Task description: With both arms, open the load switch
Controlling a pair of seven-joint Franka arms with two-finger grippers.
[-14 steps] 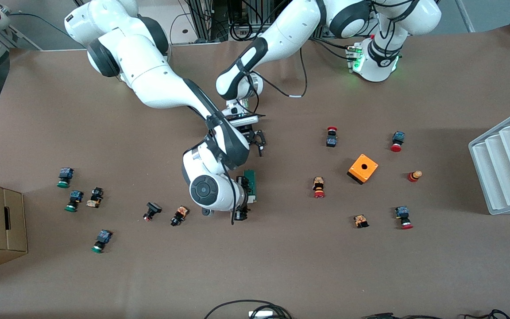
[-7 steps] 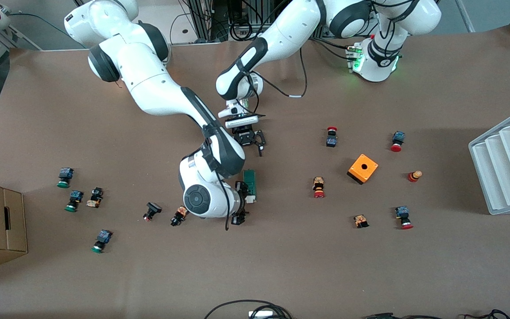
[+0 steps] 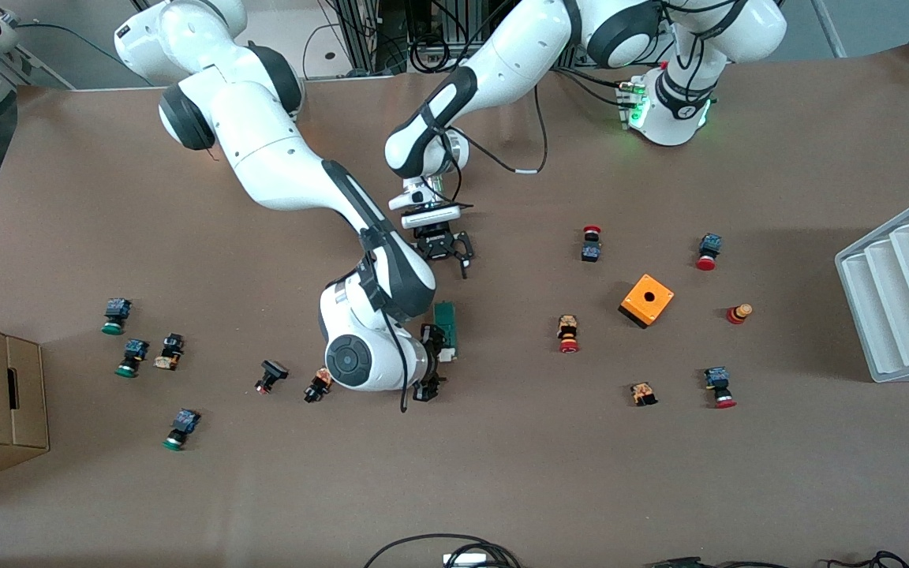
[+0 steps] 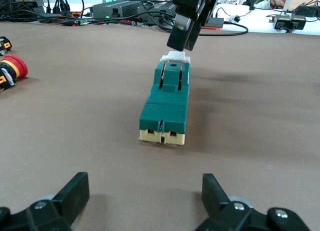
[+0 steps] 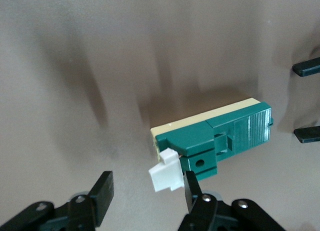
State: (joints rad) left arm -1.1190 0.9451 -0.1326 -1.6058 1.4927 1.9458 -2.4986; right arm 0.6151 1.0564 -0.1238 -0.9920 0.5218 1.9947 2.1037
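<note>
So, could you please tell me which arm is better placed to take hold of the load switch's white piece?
Probably the right: its end effector is open astride the white piece of the load switch, while the left end effector hangs open, short of the other end.

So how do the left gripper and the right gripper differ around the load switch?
Right gripper: at the load switch's end nearer the front camera; left gripper: off its farther end, apart. Right jaws straddle the white block; left jaws have nothing between them. Both are open.
</note>
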